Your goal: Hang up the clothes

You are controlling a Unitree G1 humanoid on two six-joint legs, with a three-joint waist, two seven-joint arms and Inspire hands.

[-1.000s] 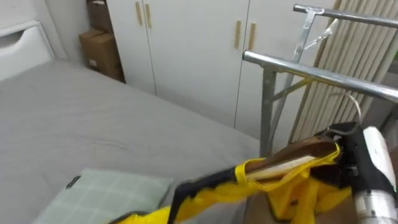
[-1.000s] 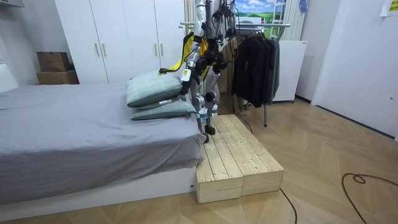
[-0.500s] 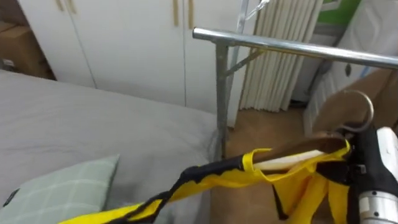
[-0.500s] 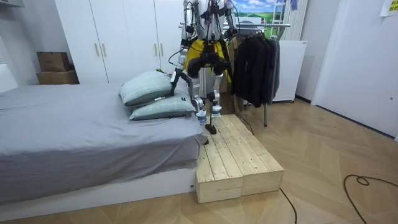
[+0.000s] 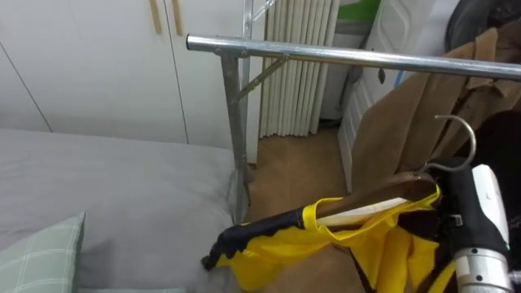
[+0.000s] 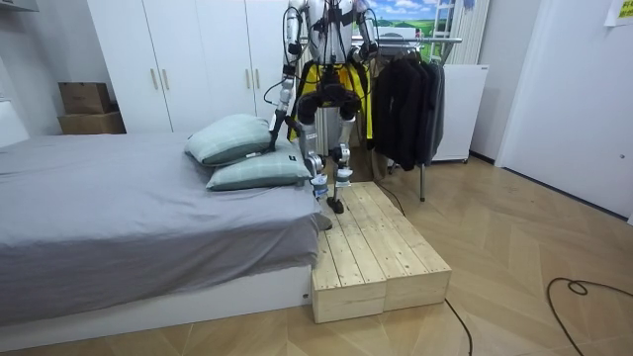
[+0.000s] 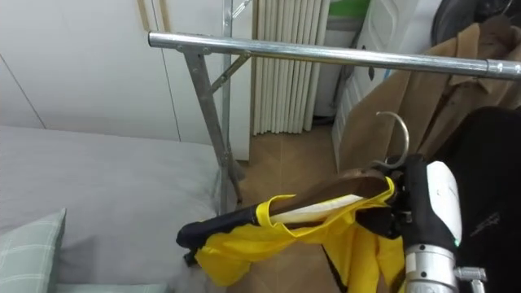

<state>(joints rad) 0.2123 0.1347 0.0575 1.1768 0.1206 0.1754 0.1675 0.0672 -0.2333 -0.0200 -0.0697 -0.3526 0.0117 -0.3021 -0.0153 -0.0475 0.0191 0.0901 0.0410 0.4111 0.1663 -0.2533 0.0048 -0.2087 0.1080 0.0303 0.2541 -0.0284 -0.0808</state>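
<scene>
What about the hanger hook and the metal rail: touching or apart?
Apart. Left eye view shows the hanger hook below the rail, a clear gap between them.

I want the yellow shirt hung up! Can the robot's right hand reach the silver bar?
Probably yes. The right hand holds the hanger below the bar, and only open air lies between the hook and it.
</scene>
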